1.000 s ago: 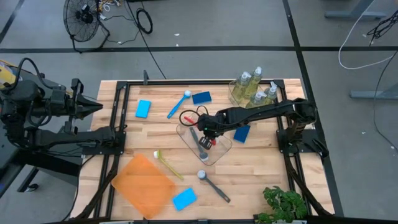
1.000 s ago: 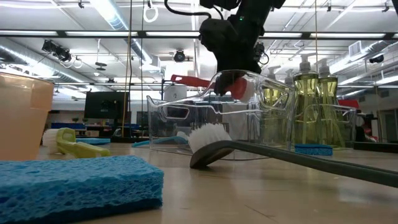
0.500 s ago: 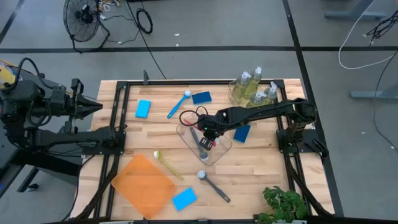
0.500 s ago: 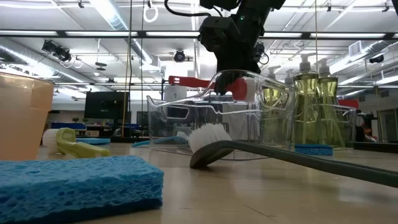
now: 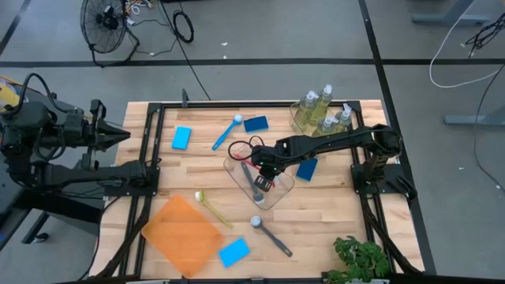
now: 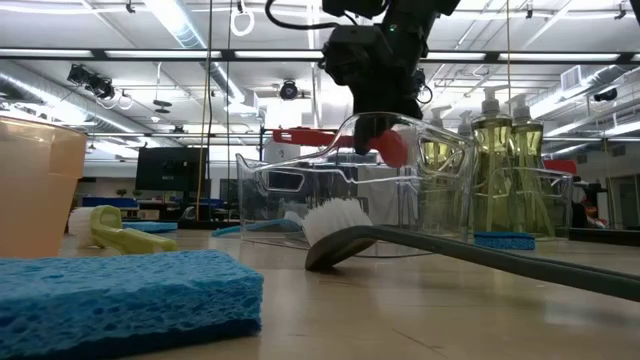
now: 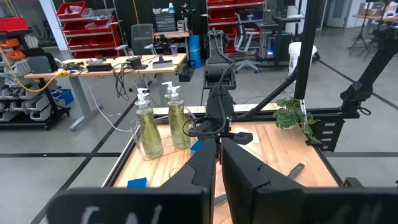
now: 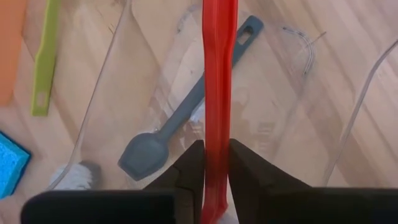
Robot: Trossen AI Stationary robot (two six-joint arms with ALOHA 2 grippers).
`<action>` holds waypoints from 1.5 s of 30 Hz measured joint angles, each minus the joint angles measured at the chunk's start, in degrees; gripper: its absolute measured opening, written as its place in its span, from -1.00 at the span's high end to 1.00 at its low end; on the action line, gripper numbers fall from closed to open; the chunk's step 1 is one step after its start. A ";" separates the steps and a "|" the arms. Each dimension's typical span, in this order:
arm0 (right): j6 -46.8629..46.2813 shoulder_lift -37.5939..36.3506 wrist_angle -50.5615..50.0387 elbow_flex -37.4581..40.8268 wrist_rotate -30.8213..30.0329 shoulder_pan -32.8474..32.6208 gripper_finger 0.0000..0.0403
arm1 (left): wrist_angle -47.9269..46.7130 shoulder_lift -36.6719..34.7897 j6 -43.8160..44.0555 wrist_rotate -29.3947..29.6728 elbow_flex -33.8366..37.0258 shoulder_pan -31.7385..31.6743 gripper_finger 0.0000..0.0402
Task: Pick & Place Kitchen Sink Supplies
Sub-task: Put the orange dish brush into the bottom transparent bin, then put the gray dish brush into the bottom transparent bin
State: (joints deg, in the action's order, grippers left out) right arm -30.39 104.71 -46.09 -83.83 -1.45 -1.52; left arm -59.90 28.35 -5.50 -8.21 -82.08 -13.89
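The right gripper (image 8: 214,165) pinches the red brush (image 8: 216,81) over the clear tub (image 5: 278,194), ready to drop it in

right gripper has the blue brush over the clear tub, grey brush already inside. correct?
Not quite: the brush between the right gripper's fingers is the red brush, as the right wrist view shows. It is over the clear tub, and the grey brush lies inside.

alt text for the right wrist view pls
The right gripper grips a red brush by its handle above a clear plastic tub where a grey brush already lies. A yellow-green brush rests on the wooden table beside it.
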 joint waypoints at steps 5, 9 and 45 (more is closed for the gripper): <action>0.02 0.00 -0.81 0.00 0.00 0.00 0.65 | 0.00 0.00 0.00 0.00 0.00 -0.02 0.86; 0.02 0.00 -0.89 0.00 0.00 0.00 0.61 | 0.00 0.00 0.00 0.00 0.00 -0.02 0.86; 10.76 -6.83 3.86 0.02 0.44 -9.77 0.16 | 0.01 -0.01 0.00 0.02 0.00 -0.02 0.86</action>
State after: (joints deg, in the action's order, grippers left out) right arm -19.63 97.88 -42.24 -83.81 -1.02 -11.29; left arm -59.89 28.34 -5.50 -8.19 -82.08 -13.91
